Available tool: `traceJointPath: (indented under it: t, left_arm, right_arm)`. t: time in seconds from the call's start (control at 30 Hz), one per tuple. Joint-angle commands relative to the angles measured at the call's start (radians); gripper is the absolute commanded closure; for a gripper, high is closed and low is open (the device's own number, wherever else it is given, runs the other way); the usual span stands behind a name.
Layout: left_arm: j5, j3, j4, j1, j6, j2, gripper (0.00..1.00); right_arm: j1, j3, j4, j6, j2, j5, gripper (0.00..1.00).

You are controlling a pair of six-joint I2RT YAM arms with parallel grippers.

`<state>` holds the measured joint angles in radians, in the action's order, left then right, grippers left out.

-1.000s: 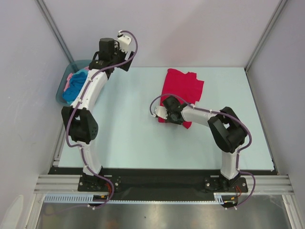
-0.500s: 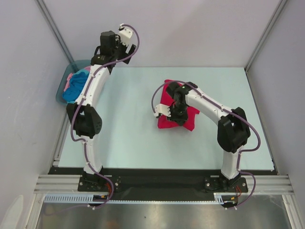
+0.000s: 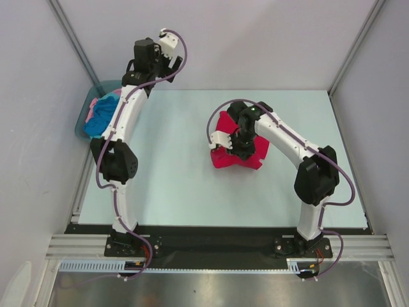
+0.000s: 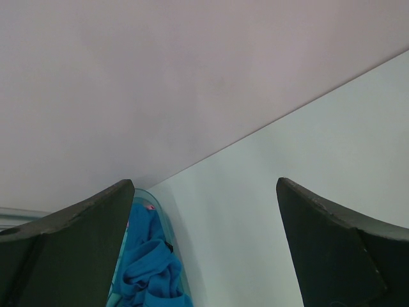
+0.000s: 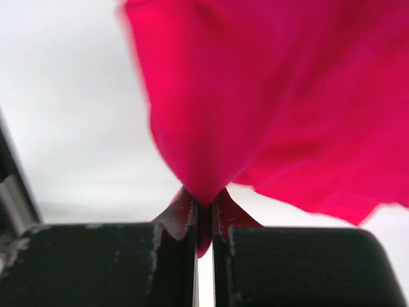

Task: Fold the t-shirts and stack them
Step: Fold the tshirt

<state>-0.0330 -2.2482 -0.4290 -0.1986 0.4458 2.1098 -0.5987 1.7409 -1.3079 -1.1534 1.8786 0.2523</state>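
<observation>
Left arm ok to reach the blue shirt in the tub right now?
Probably yes. The left gripper is open and empty, raised near the tub; the blue shirt lies uncovered in it. The right gripper, shut on the red shirt, is well clear.

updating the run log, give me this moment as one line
right end effector: shut on red t-shirt | left end effector: open, empty, near tub | blue t-shirt, pink t-shirt: in tub

The left pincer [image 4: 206, 184] stands wide open, a turquoise t-shirt [image 4: 150, 268] bunched in the tub [image 4: 165, 220] beside it.
</observation>
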Motion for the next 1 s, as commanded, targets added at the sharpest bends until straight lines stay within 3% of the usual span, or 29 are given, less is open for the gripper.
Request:
traceJointPath:
  t: [0.0, 0.27, 0.53, 0.97]
  left_arm:
    - [-0.005, -0.048, 0.027, 0.004, -0.004, 0.009, 0.00]
    - [-0.002, -0.059, 0.029, 0.005, -0.004, 0.033, 0.00]
    - [-0.004, -0.067, 0.032, 0.007, -0.013, 0.059, 0.00]
    - [-0.004, -0.059, 0.030, 0.011, -0.024, 0.069, 0.00]
  right_arm:
    - [0.059, 0.011, 0.134, 0.035, -0.022, -0.116, 1.00]
    - [0.108, 0.032, 0.399, 0.023, 0.016, -0.309, 1.00]
    - [0.122, 0.049, 0.577, -0.046, 0.086, -0.398, 1.00]
    - [0.160, 0.155, 0.671, -0.071, 0.249, -0.441, 1.00]
